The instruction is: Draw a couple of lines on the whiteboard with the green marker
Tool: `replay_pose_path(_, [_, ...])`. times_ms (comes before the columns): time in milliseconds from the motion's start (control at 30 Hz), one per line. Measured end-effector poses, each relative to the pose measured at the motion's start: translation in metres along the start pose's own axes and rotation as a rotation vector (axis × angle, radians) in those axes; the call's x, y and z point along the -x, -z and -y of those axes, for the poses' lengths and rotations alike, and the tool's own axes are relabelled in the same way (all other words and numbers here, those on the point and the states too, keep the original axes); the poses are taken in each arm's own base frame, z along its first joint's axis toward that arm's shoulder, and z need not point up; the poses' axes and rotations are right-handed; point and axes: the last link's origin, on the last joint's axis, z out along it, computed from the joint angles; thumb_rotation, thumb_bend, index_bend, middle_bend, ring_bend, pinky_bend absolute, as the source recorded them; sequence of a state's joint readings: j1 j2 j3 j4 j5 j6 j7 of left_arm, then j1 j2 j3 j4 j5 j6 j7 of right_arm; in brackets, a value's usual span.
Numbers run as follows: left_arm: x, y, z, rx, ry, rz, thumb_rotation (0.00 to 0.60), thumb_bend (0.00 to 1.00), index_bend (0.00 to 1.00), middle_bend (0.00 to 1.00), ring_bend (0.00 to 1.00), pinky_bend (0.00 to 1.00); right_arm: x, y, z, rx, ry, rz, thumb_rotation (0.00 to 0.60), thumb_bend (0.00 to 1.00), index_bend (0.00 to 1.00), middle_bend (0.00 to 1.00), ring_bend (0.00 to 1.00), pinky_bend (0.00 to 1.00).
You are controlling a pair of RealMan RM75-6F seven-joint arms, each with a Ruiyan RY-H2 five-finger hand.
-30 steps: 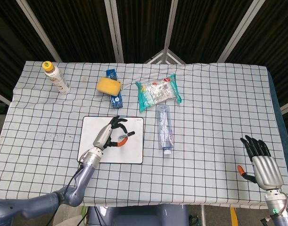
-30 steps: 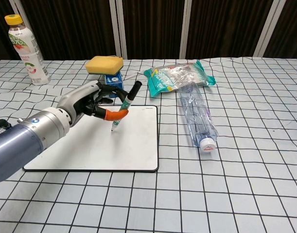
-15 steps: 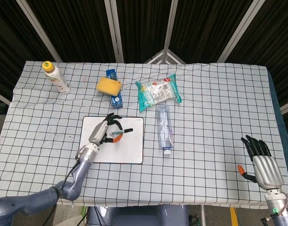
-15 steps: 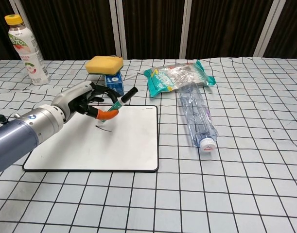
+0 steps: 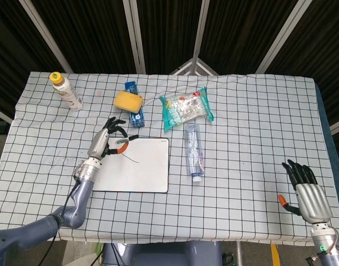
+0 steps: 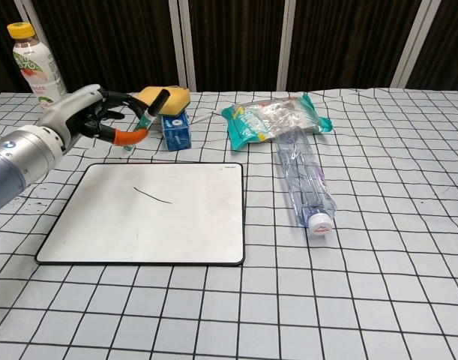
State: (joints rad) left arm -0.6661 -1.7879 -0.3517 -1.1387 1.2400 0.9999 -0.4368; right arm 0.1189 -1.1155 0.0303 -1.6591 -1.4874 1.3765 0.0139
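The whiteboard [image 5: 150,172] [image 6: 176,225] lies on the checked tablecloth and carries one short dark line [image 6: 153,195] [image 5: 133,158]. My left hand [image 5: 104,143] [image 6: 86,120] hovers over the board's far left corner and pinches the green marker [image 6: 145,120] [image 5: 125,145], which is tilted with its black cap end up. The marker tip is lifted off the board. My right hand [image 5: 305,192] rests at the near right of the table, fingers apart and holding nothing; it is out of the chest view.
A yellow sponge [image 6: 161,98] sits on a blue box [image 6: 175,133] just behind the board. A snack bag [image 6: 277,118] and a lying clear bottle [image 6: 302,174] are to the right. A drink bottle [image 6: 37,64] stands far left.
My left hand drew a short line, then lifted the marker and moved left and away to the board's far left corner. The right hand stayed put.
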Motion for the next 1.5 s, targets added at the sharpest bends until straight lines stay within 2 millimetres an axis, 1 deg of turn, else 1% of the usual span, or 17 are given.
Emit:
replay_pose_path(133, [0.002, 0.006, -0.010, 0.016, 0.034, 0.021, 0.600, 0.55, 0.67, 0.19, 0.03, 0.10, 0.000, 0.000, 0.000, 0.000, 0.000, 0.001, 0.600, 0.35, 0.00, 0.00, 0.00, 0.00])
replay_pose_path(200, [0.007, 0.011, -0.015, 0.017, 0.054, 0.043, 0.600, 0.55, 0.67, 0.19, 0.03, 0.10, 0.000, 0.000, 0.001, -0.001, 0.002, 0.001, 0.600, 0.35, 0.00, 0.00, 0.00, 0.00])
replay_pose_path(367, [0.027, 0.025, -0.021, 0.001, 0.075, 0.112, 0.600, 0.55, 0.67, 0.19, 0.03, 0.10, 0.000, 0.000, 0.000, -0.002, 0.005, 0.000, 0.600, 0.35, 0.00, 0.00, 0.00, 0.00])
replay_pose_path(467, [0.040, 0.030, -0.023, -0.007, 0.082, 0.142, 0.600, 0.55, 0.67, 0.19, 0.03, 0.10, 0.000, 0.000, 0.000, -0.001, 0.004, 0.000, 0.600, 0.35, 0.00, 0.00, 0.00, 0.00])
replay_pose_path(667, [0.063, 0.034, -0.031, -0.006, 0.095, 0.184, 0.600, 0.55, 0.67, 0.19, 0.03, 0.10, 0.000, -0.001, 0.000, -0.004, 0.003, 0.001, 0.600, 0.35, 0.00, 0.00, 0.00, 0.00])
replay_pose_path(867, [0.076, 0.033, -0.035, -0.010, 0.095, 0.198, 0.600, 0.55, 0.67, 0.19, 0.03, 0.10, 0.000, -0.001, 0.000, -0.005, 0.001, 0.002, 0.600, 0.35, 0.00, 0.00, 0.00, 0.00])
replay_pose_path(1233, [0.085, 0.030, -0.032, -0.030, 0.080, 0.211, 0.600, 0.55, 0.67, 0.19, 0.03, 0.10, -0.001, -0.001, 0.000, -0.004, -0.001, 0.004, 0.600, 0.35, 0.00, 0.00, 0.00, 0.00])
replay_pose_path(1333, [0.084, 0.032, -0.030, -0.030, 0.066, 0.213, 0.600, 0.55, 0.67, 0.19, 0.03, 0.10, -0.001, -0.001, -0.001, -0.004, -0.001, 0.005, 0.600, 0.35, 0.00, 0.00, 0.00, 0.00])
replay_pose_path(1500, [0.077, 0.034, -0.024, -0.040, 0.044, 0.198, 0.600, 0.55, 0.67, 0.19, 0.03, 0.10, 0.000, 0.000, 0.000, -0.005, 0.001, 0.005, 0.600, 0.35, 0.00, 0.00, 0.00, 0.00])
